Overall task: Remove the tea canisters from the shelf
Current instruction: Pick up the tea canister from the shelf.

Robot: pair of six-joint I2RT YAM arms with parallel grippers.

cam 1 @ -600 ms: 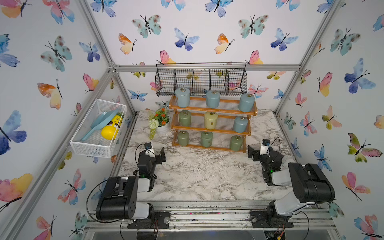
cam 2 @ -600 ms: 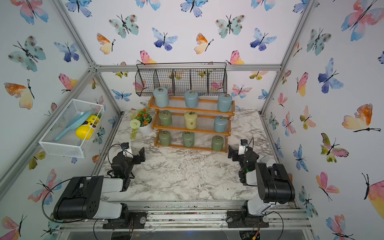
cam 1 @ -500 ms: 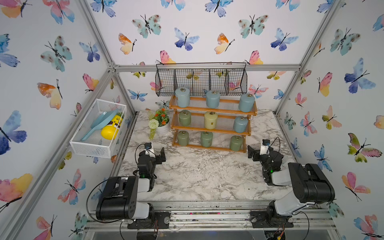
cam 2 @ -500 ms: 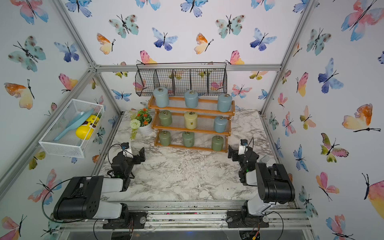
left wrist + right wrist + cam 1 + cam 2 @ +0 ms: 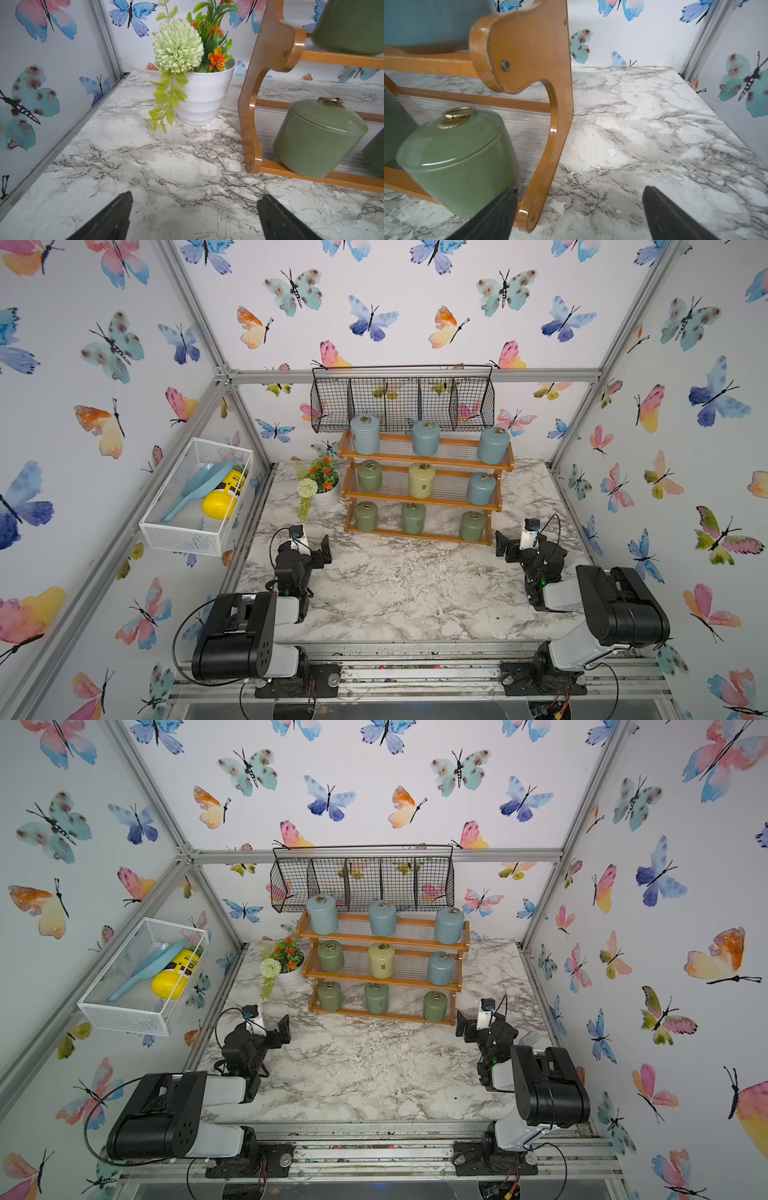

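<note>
Just ahead of right hand (image 5: 579, 188), shelf (image 5: 529, 52)

Left wrist view: the left gripper (image 5: 195, 196) is cropped by the frame edge to two fingers (image 5: 112, 218), the shelf (image 5: 268, 62) runs out of frame, a blurred mid-tier green canister (image 5: 351, 25) is half cut off & a low-tier canister (image 5: 375, 149) is a sliver. Right wrist view: a blurred blue canister (image 5: 431, 25) is cropped, and one finger of the right gripper (image 5: 579, 189) hides part of the near green canister (image 5: 456, 162). In both top views, mid-left of frame, the yellow bottle (image 5: 220, 502) label is too small to read, w/ a blue scoop (image 5: 203, 485) covering part of it.
</note>
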